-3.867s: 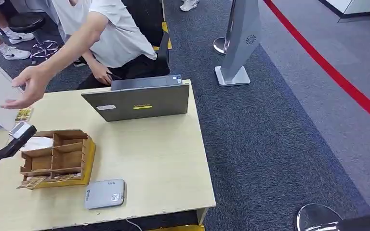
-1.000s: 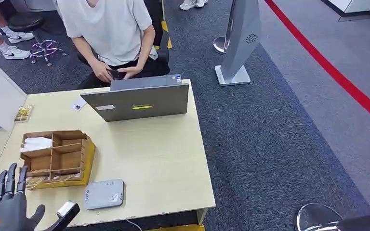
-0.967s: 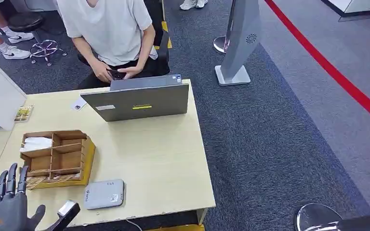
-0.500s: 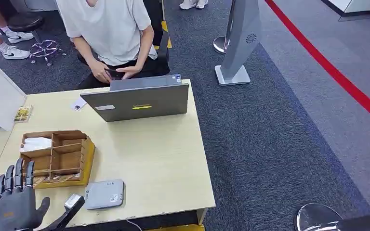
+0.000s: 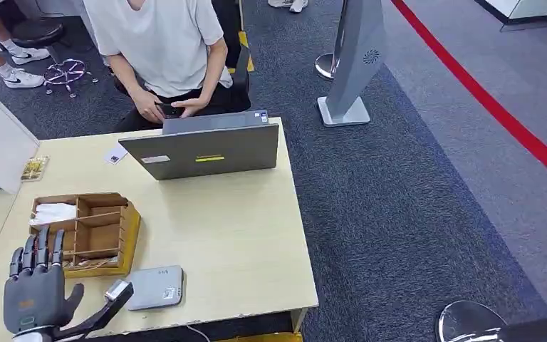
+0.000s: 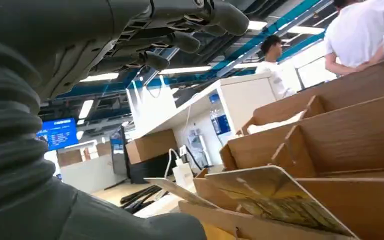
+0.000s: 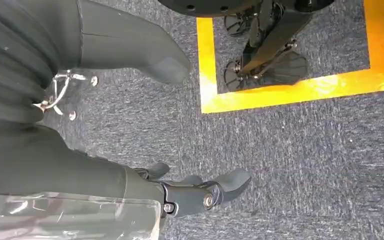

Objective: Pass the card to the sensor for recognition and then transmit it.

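The robot's left hand (image 5: 34, 296) is raised at the near left corner of the table (image 5: 235, 242), palm away from the robot, fingers spread and straight, thumb out to the side, holding nothing. It hangs just in front of the wooden organiser (image 5: 85, 231), a divided box on a yellow base. The card (image 6: 275, 200) it wants lies in the lowest front slot of that box; from the left wrist view it is a printed card with rounded corners, tilted up against the slot's front lip, with a second thin sheet beside it. The grey sensor pad (image 5: 154, 287) sits flat on the table just to the right of the organiser, close to the near edge. The right hand (image 7: 200, 195) hangs down by the robot's side above the carpet, fingers loosely curled in, nothing in them. Across the table a person (image 5: 160, 43) sits behind an open laptop (image 5: 203, 149), hands low behind the lid. To my eye this is the reach for the card, with the grasp not yet made. The next move calls for bringing the fingers down onto the tilted card's free edge, pinching it without catching the neighbouring sheet or nudging the light box, then carrying it sideways over the pad.
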{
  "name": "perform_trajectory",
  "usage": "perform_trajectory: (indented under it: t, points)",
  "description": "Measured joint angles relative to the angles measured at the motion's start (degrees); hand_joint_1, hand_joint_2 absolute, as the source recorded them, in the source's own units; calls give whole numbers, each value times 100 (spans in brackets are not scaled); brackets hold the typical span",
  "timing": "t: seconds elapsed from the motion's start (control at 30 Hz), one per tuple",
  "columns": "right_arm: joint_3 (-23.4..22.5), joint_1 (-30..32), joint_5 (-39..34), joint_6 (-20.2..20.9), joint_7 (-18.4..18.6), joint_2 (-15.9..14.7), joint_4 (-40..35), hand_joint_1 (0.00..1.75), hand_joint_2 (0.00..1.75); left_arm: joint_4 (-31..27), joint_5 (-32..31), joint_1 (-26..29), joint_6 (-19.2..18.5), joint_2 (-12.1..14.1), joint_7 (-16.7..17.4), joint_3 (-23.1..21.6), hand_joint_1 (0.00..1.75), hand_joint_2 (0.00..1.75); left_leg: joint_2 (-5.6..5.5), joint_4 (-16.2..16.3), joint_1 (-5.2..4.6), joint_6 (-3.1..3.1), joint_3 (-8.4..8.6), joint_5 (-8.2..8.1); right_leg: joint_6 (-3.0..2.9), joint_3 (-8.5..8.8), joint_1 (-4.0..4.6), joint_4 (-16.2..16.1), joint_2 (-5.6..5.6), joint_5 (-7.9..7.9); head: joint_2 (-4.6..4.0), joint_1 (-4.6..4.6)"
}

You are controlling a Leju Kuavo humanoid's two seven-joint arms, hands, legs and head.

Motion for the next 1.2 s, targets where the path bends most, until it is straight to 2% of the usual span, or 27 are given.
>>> perform_trajectory:
  t: [0.13,0.43,0.53,0.67,1.2]
  points:
    - [0,0,-9,13,-2,0,0,0,175,15,13,-55,-155,0,-4,-79,0,175,1,0,0,0,1,0,0,0,0,0,1,0,0,0]
    - [0,0,-15,13,-2,0,0,0,175,15,17,-88,-234,0,-4,-111,0,175,1,0,0,0,0,0,0,0,0,0,1,0,0,2]
    - [52,-3,-162,-4,72,0,0,0,175,31,37,-168,-505,0,59,-258,0,175,1,0,0,0,0,0,2,-1,0,0,2,2,0,2]
    - [120,-2,-289,-4,153,0,-11,0,175,31,59,-165,-597,0,155,-273,0,175,1,0,0,0,0,0,2,-1,0,0,2,2,0,0]
    - [238,-8,-402,11,262,0,-57,0,175,31,149,-121,-730,2,315,-229,0,175,0,0,0,0,0,0,3,0,0,0,1,2,0,0]
